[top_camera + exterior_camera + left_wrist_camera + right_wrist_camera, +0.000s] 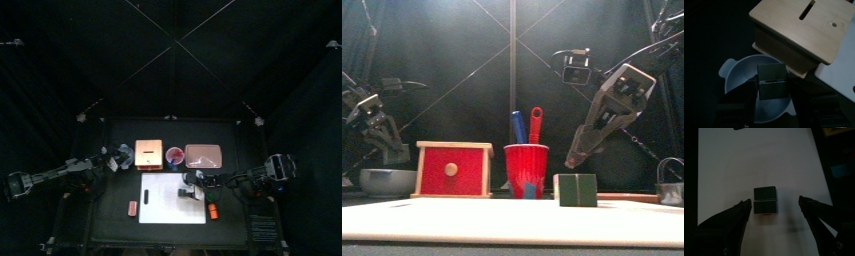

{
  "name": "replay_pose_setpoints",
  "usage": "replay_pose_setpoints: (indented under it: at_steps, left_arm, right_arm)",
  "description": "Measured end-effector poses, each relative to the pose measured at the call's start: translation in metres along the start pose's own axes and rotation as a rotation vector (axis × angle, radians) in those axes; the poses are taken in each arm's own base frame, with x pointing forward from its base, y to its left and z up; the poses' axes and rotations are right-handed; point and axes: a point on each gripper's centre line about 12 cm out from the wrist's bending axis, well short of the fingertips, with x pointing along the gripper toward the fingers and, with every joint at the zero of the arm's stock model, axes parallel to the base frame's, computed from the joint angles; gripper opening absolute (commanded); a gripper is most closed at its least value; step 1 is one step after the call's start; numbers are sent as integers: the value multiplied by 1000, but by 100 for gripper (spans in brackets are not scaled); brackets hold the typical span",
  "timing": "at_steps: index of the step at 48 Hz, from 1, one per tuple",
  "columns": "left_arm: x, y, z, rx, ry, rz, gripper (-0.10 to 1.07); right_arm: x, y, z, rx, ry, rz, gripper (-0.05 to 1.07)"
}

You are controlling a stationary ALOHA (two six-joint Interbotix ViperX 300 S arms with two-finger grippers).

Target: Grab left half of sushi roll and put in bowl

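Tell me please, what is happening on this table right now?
The left gripper appears to hold the left sushi half, a dark green block, just above the pale bowl beside the wooden box. It has not let go yet. The right gripper hangs open over the other half, which lies on the white board.

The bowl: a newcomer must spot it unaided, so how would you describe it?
Start at the small black table; on its left side, next to the wooden box with the red front, sits the bowl. It is pale blue-grey, round and wide, unlike the narrower red cup beyond the box, and the left claw holds a dark green sushi half over it.
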Motion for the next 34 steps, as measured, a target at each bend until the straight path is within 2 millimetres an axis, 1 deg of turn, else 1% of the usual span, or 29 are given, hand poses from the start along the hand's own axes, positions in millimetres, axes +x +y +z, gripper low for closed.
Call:
replay_pose_setpoints:
  at_steps: [6, 12, 34]
  left_arm:
    - [0, 1, 0, -2, 0, 2, 89]
    - [0, 1, 0, -3, 0, 4, 95]
    - [-4, 0, 4, -4, -31, -1, 96]
  right_arm:
    - [0, 0, 1, 3, -2, -1, 103]
    - [0, 0, 0, 3, 0, -1, 103]
    - [0, 0, 2, 18, -3, -1, 103]
